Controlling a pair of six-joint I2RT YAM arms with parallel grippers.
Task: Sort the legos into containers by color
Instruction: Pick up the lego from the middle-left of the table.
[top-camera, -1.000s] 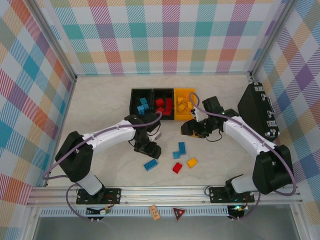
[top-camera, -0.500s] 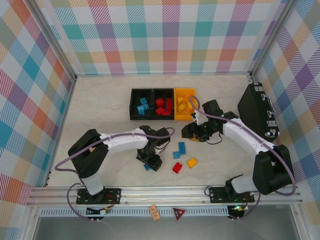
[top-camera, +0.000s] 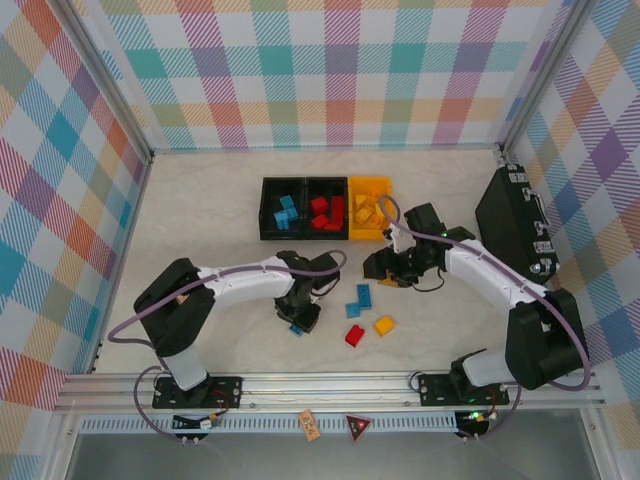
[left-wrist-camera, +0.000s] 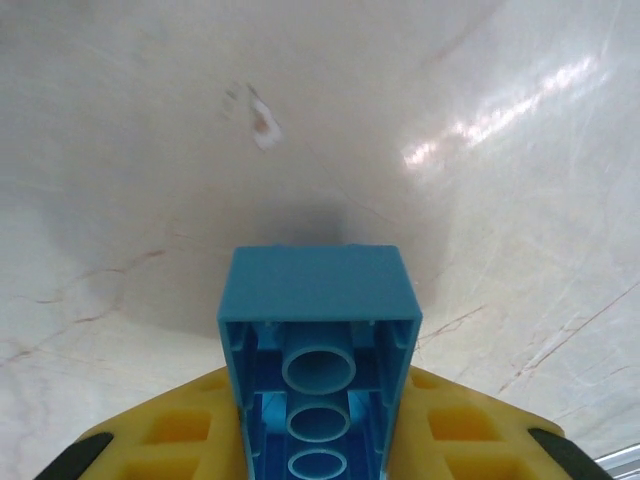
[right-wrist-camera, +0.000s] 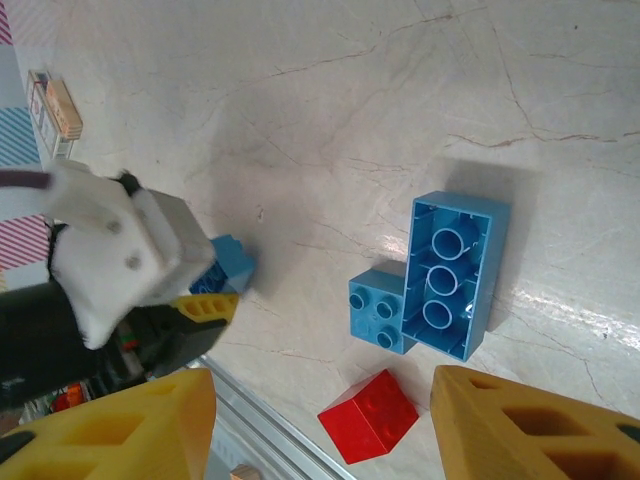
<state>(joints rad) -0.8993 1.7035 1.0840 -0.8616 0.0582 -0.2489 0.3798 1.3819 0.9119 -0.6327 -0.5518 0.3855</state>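
My left gripper (top-camera: 303, 318) is shut on a blue lego (left-wrist-camera: 318, 340), hollow underside toward the camera, low over the table; its yellow fingers (left-wrist-camera: 470, 430) press both sides. My right gripper (top-camera: 385, 265) is open, its yellow fingers (right-wrist-camera: 530, 430) wide apart with nothing between them. Below it lie a long blue lego (right-wrist-camera: 450, 275) upside down, a small blue lego (right-wrist-camera: 378, 308) touching it, and a red lego (right-wrist-camera: 368, 415). A yellow-orange lego (top-camera: 384, 325) lies nearby. Three containers stand in a row: black with blue legos (top-camera: 268, 208), black with red (top-camera: 310, 190), yellow-orange (top-camera: 368, 183).
A large flat black case (top-camera: 515, 220) leans at the right wall. The aluminium rail (top-camera: 330, 385) runs along the near edge, close in front of the loose legos. Checked walls close the table on three sides.
The left arm came down onto the blue lego lying on the table and its jaws closed on it. The right arm has barely moved.
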